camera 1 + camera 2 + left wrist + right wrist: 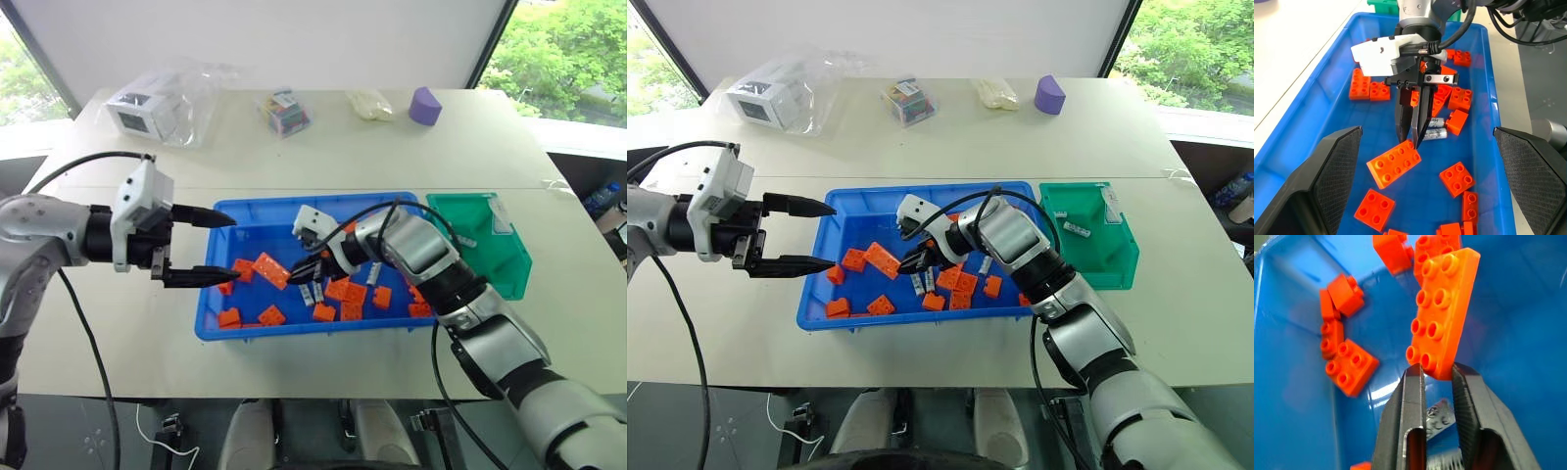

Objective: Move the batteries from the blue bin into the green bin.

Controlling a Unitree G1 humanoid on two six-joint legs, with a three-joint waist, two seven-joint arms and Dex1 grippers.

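The blue bin (294, 199) holds several orange bricks and a few silver batteries (1434, 133). My right gripper (1414, 142) reaches down into the bin's middle, its tips pinching the end of a long orange brick (1394, 169). Its fingers (1413, 396) are closed to a narrow gap, and a silver battery (1441, 415) shows in that gap. My left gripper (220, 247) hangs open over the bin's left end with nothing between its fingers. The green bin (509, 264) stands against the blue bin's right side, with a white card and a battery (1076, 229) inside.
At the far side of the table lie a plastic bag with a box (157, 108), a small case of coloured items (286, 111), a clear packet (370, 103) and a purple block (424, 106). The blue bin sits near the table's front edge.
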